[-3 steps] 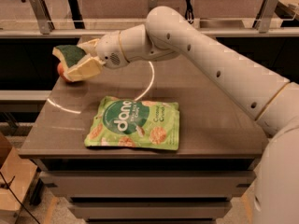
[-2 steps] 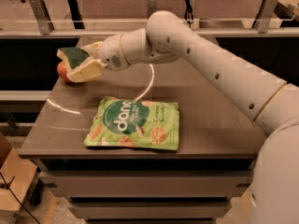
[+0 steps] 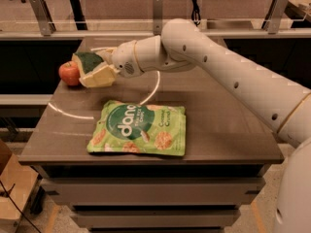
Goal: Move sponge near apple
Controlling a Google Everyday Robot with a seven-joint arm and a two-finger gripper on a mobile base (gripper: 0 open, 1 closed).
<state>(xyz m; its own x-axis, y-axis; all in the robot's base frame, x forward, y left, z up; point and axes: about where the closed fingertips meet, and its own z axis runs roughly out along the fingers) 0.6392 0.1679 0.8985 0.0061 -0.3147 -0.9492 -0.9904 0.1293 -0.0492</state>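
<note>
One hand (image 3: 98, 74) releases sponge (image 3: 89, 61) just beside apple (image 3: 69, 74)

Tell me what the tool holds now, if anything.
The tool, over the table next to the apple, holds nothing; its fingers are open around the sponge.

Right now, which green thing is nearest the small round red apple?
The green-topped yellow foam sponge in the open gripper, beside the apple; the large green snack bag lies flat, farther off.
</note>
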